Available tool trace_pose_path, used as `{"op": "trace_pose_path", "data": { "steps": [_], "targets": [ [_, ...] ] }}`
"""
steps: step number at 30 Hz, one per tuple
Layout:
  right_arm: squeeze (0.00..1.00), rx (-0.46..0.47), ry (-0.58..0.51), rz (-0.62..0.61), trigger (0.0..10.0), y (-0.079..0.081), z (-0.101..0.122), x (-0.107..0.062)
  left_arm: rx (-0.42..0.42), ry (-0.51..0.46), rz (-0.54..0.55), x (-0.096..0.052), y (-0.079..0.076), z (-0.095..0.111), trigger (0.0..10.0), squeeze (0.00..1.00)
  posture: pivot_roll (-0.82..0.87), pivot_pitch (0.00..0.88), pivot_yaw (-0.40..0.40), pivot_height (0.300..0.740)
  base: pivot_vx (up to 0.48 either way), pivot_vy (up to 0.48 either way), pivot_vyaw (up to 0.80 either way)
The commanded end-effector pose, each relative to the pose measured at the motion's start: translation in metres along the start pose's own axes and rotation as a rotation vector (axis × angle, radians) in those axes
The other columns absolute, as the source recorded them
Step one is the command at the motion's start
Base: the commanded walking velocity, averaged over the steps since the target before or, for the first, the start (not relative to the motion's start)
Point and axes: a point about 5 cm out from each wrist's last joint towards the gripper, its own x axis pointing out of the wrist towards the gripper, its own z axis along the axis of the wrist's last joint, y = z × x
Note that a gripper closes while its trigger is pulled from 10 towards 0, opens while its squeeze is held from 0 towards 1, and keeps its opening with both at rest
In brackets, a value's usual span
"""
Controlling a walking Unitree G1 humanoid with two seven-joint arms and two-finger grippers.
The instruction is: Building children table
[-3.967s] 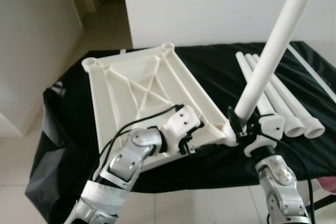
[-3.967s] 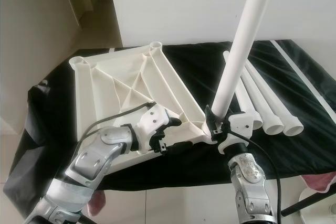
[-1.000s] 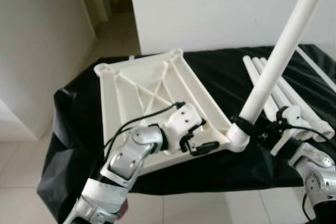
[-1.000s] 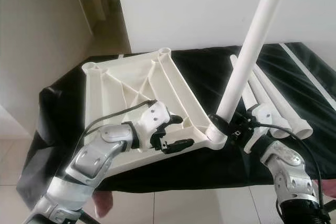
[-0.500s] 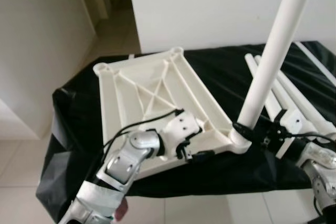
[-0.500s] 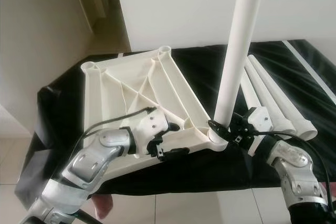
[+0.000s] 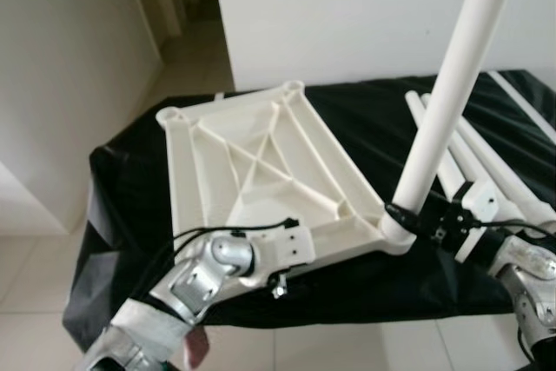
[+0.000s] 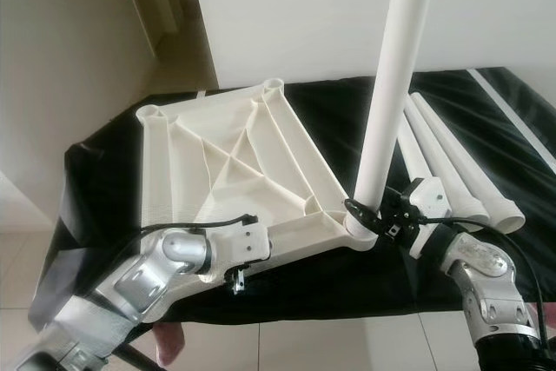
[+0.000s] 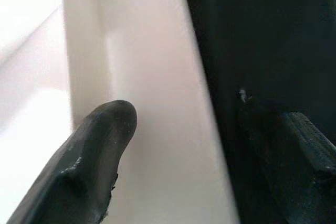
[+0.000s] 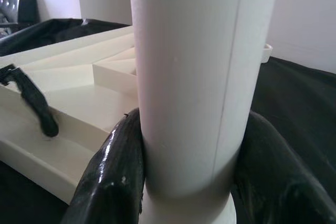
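Tabletop: the cream plastic children's tabletop (image 7: 261, 171) lay upside down, ribbed underside up, on a table draped in black cloth (image 7: 130, 215), its near edge close to the table's front edge.
Upright leg: a white tube leg (image 8: 395, 84) stood in the near right corner socket (image 8: 358, 230) of the tabletop, leaning slightly and rising past the top of the head views.
Right hand: the right hand (image 8: 369, 213) was clamped around the base of the upright leg just above the socket; in the right wrist view one black finger (image 10: 113, 177) pressed each side of the tube.
Left hand: the left hand (image 9: 178, 145) sat at the tabletop's near edge, towards its left end; its fingers stood apart, one finger (image 9: 89, 161) over the cream rim and the other over the black cloth, the edge between them, not gripped.
Spare legs: three more white tube legs (image 8: 452, 171) lay side by side on the cloth, to the right of the tabletop and behind the right hand.
Surroundings: a white wall (image 7: 347, 15) stood behind the table, and tiled floor (image 7: 35, 258) showed to the left.
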Motion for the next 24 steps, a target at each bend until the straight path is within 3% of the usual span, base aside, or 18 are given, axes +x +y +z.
{"op": "trace_pose_path", "data": {
  "steps": [1,9,11,14,24],
  "targets": [
    [0.00,0.094,0.138,0.044,10.0,0.011,-0.027,-0.010,-0.034,0.122,0.111,-0.007,0.010,-0.025,10.0,0.00,-0.03,0.000,0.098,0.740,0.000,0.000,0.00],
    [0.00,0.096,0.174,0.108,10.0,0.015,-0.030,-0.011,-0.029,0.155,0.203,-0.025,0.036,-0.031,10.0,0.00,-0.02,0.000,0.099,0.740,0.000,0.000,0.00],
    [0.00,0.096,0.174,0.108,10.0,0.015,-0.030,-0.011,-0.029,0.155,0.203,-0.025,0.036,-0.031,10.0,0.00,-0.02,0.000,0.099,0.740,0.000,0.000,0.00],
    [0.00,0.085,0.185,0.081,10.0,0.011,-0.033,-0.003,-0.023,0.163,0.245,-0.032,0.048,-0.034,10.0,0.00,-0.02,0.000,0.101,0.740,0.000,0.000,0.00],
    [0.00,0.134,0.156,0.046,10.0,0.010,-0.036,0.010,-0.043,0.100,0.236,-0.030,0.048,-0.024,10.0,0.00,-0.02,0.000,0.097,0.740,0.000,0.000,0.00]
  ]
}}
